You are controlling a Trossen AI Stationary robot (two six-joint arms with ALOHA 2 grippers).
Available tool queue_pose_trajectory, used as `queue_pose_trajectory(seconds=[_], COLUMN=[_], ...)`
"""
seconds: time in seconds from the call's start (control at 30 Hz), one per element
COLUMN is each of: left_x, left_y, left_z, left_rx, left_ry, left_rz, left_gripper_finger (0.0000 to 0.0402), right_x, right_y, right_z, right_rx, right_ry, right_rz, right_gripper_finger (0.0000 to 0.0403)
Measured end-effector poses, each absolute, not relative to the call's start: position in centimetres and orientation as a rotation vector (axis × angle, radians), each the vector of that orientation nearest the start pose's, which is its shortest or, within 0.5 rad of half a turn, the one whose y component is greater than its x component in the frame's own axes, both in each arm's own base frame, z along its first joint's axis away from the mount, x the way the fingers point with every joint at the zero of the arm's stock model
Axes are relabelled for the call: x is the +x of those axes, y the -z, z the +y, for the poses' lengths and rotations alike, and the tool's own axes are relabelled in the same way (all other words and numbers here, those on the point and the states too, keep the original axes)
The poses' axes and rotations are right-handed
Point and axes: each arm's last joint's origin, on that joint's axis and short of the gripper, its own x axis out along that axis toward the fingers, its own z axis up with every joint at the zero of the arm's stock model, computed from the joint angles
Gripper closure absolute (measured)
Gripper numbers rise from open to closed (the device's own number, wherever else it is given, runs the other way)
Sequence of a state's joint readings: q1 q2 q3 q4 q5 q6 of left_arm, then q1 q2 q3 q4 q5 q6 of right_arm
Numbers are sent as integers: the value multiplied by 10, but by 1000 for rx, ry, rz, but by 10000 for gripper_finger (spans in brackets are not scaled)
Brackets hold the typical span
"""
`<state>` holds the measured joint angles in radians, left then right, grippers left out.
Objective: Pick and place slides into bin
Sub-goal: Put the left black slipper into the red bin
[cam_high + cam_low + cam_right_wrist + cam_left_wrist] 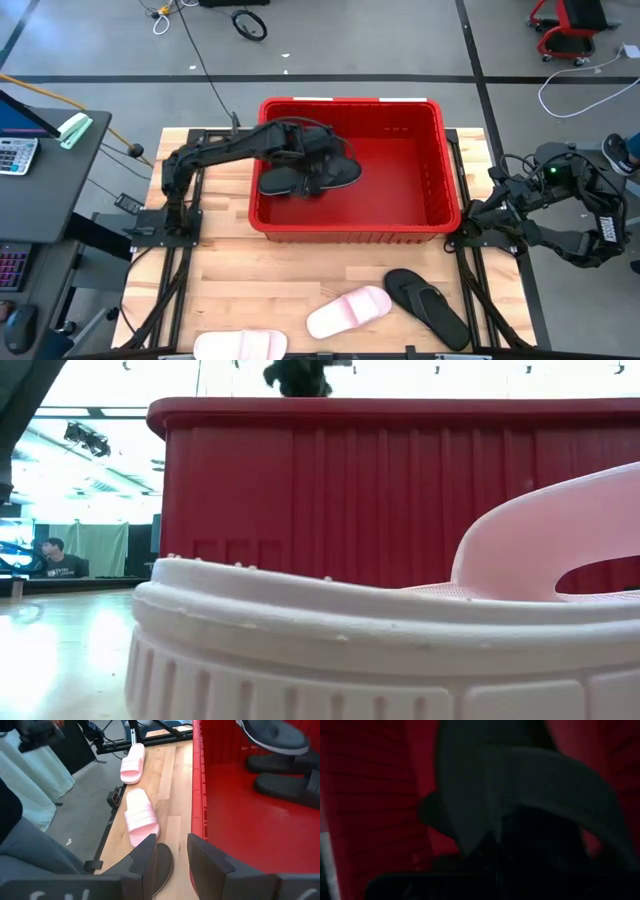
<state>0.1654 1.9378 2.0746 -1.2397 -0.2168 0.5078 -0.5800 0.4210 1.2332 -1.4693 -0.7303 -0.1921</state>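
The wooden table (230,290) is carrying the red bin (350,232), two pink slides (347,311) (240,345), and a black thong sandal (428,303).

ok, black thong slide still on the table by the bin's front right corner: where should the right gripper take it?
Probably from above, across the edge of the sole at the heel end. The black thong slide lies flat and sole-down on the table, so its thin straps sit low and offer little. It lies right up against the pink slide, leaving little room for the fingers between them. The right gripper is open.
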Motion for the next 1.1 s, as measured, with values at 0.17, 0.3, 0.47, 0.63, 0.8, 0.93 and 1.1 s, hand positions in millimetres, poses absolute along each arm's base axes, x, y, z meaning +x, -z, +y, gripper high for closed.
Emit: queue_pose_trajectory(seconds=[0.17, 0.3, 0.47, 0.63, 0.8, 0.93, 1.1], left_x=[394, 399, 413, 414, 399, 386, 383], left_y=[-318, -289, -268, -251, -226, -214, -207], left_z=[69, 70, 73, 73, 66, 61, 60], left_rx=[469, 504, 442, 405, 429, 552, 667], left_ry=[48, 77, -24, -56, 26, 84, 119], left_rz=[1205, 1206, 1063, 1030, 1201, 1344, 1381], left_gripper_finger=[397, 397, 397, 397, 397, 397, 395], right_x=[-11, -11, -10, -8, -5, -4, -4], right_y=[-376, -376, -376, -379, -383, -384, -384], right_z=[30, 30, 30, 28, 26, 25, 25], right_rx=[213, 201, 163, 145, 115, 110, 174], right_ry=[-193, -196, -204, -179, -165, -163, -148], right_rz=[503, 501, 494, 473, 440, 426, 427], right_gripper_finger=[287, 287, 287, 287, 287, 287, 287])
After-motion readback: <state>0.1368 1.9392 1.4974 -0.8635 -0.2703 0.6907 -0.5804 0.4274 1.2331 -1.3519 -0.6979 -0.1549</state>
